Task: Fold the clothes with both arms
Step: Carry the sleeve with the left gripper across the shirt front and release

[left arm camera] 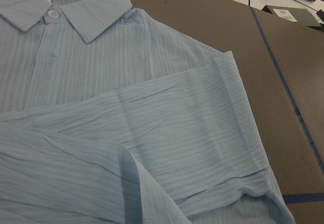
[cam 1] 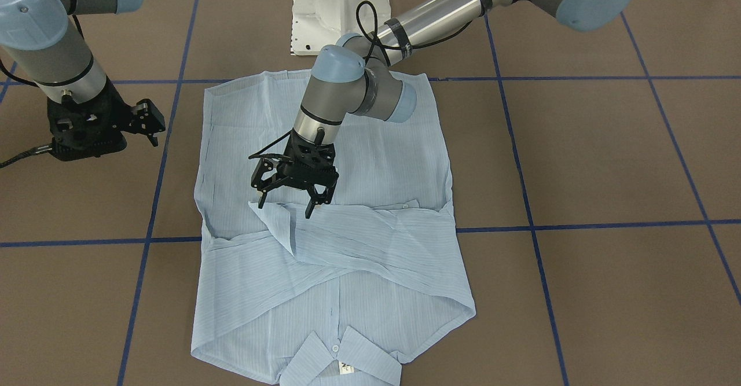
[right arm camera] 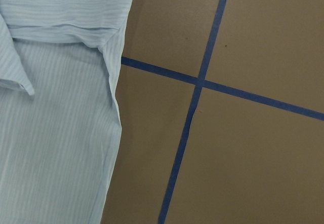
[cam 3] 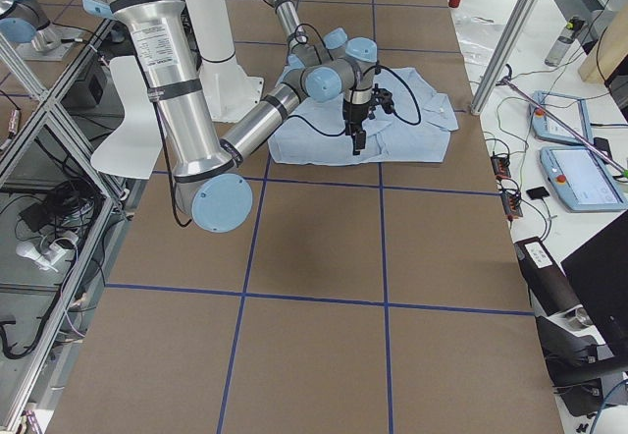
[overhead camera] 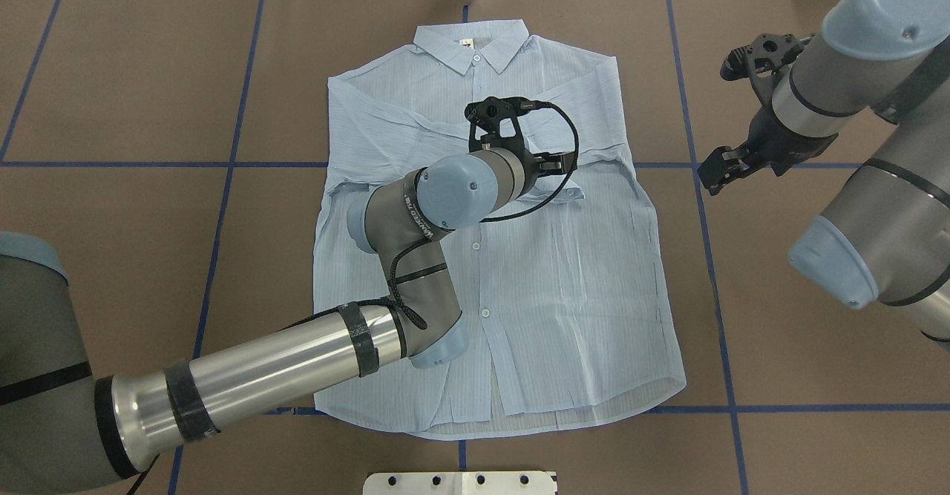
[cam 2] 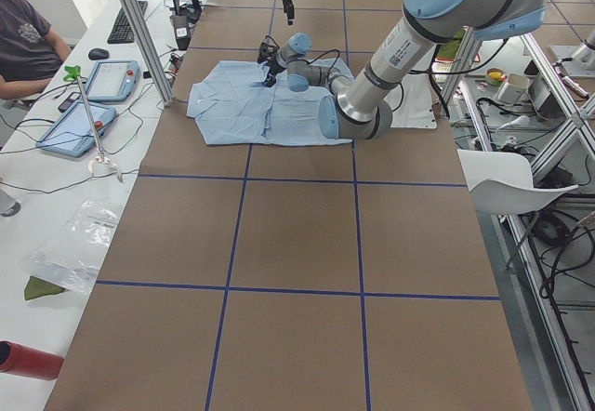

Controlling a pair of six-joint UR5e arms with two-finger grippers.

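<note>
Overhead exterior: the shirt (overhead camera: 564,294) is seen spread flat and buttoned on the table (overhead camera: 119,94), directly beneath the left claw (overhead camera: 493,116), with the collar (overhead camera: 475,42) beyond it and the hem back toward the base.
Sleeves: both are laid crossed over the chest, and a sleeve end (cam 1: 275,224) is caught just under the fingertips.
Handling: the cloth is judged thin, light and limp. It will drape and slide, so hem corners are best pinched.
Left claw: the jaws are held apart, nothing is gripped, and it is pointed down just above the cloth.
Left arm (overhead camera: 260,369): stretched across the shirt, wrist bent downward.
Right claw (overhead camera: 721,171): placed off the shirt's edge over bare table. Open or closed cannot be told.
</note>
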